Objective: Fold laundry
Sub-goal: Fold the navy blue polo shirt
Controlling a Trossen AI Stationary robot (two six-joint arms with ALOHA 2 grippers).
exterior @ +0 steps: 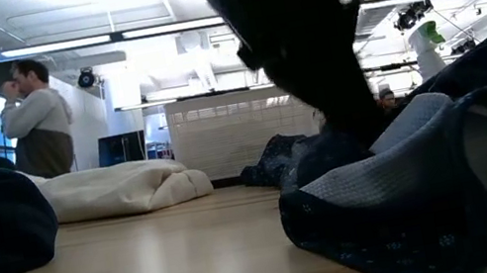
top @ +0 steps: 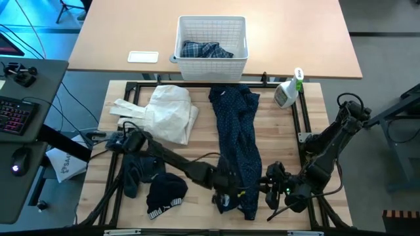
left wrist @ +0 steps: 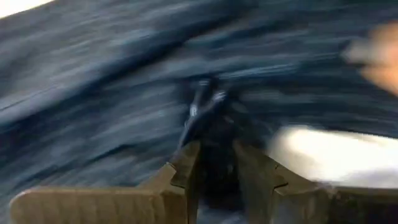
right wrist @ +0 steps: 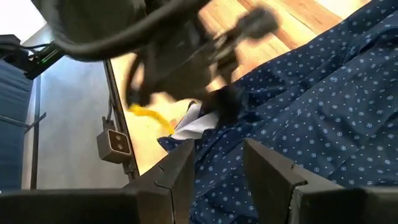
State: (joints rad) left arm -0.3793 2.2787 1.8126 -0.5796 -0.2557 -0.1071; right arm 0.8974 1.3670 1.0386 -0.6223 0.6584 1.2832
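From overhead, the navy dotted shirt (top: 237, 147) lies as one long strip on the tabletop (top: 203, 141), long axis running from the white basket (top: 211, 47) at the far side down to the near edge. Both grippers are crowded at its near end: the left gripper (top: 223, 196) sits right on the bottom hem, the right gripper (top: 274, 187) just beside that hem on the shirt's right. So the left arm is nearer, and the whole length of cloth stretches away from both toward the basket. Plaid shirt (top: 207, 50) is in the basket, a cream garment (top: 167, 113) sits to the left, and two small dark pieces (top: 154, 187) lie near the front left corner.

Low view: mostly a dark arm coming down into the bunched navy hem (exterior: 405, 198), with the cream pile (exterior: 122, 190) behind and a person (exterior: 37, 118) standing in the room.

Left wrist: blurry, but the fingers (left wrist: 186, 168) have a narrow gap with dark navy cloth (left wrist: 124, 81) running up between them. Looks like they're not yet pinching a fold of the shirt, though I wouldn't swear to it.

Right wrist: fingers (right wrist: 273, 168) are spread apart with dotted fabric (right wrist: 329, 106) underneath, nothing between them. The left arm's gripper shows farther off, on the hem. My guess is the hem gets carried up along the long axis.
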